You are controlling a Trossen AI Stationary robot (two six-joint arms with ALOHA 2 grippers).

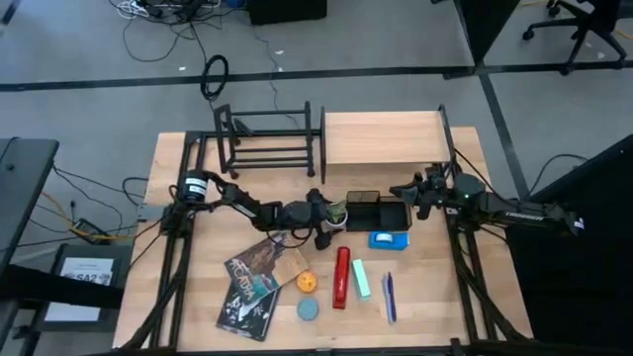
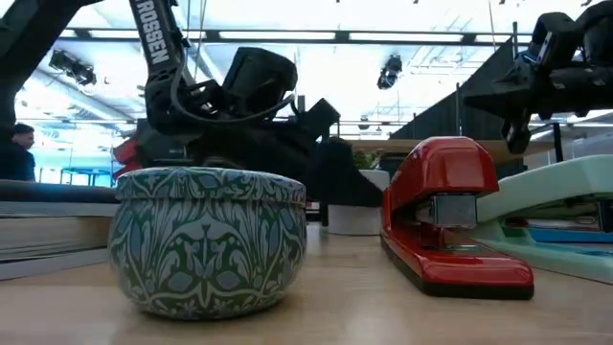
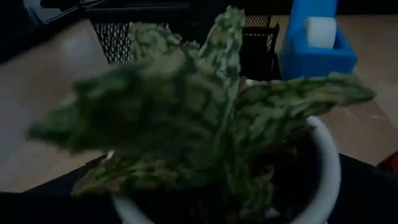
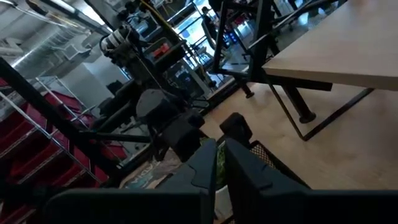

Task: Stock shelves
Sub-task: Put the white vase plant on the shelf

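Observation:
A small plant with spotted green leaves in a white pot (image 1: 339, 211) stands mid-table and fills the left wrist view (image 3: 217, 124). My left gripper (image 1: 324, 216) reaches it from the table's left and is shut on the pot. My right gripper (image 1: 415, 195) hovers shut over the right end of a black mesh organizer (image 1: 376, 211), touching nothing. The shelves stand at the far edge on their legs: a black tube rack (image 1: 267, 138) and a light wooden plank unit (image 1: 381, 138). Nothing lies on the plank. My left gripper has the white pot's wall (image 3: 326, 168) between its two dark fingers (image 3: 367, 193), one on each side. It comes nearly level from the table's left. The pot stays upright; I cannot tell whether its base (image 2: 352, 228) is on the table or just clear of it.
Near the front lie books (image 1: 259, 282), an orange ball (image 1: 308, 282), a patterned round tin (image 2: 209, 240), a red stapler (image 1: 341, 277), a mint-green stapler (image 1: 361, 279) and a pen (image 1: 389, 297). A blue tape dispenser (image 1: 389, 239) sits before the organizer. A person (image 2: 14, 153) shows beyond the table.

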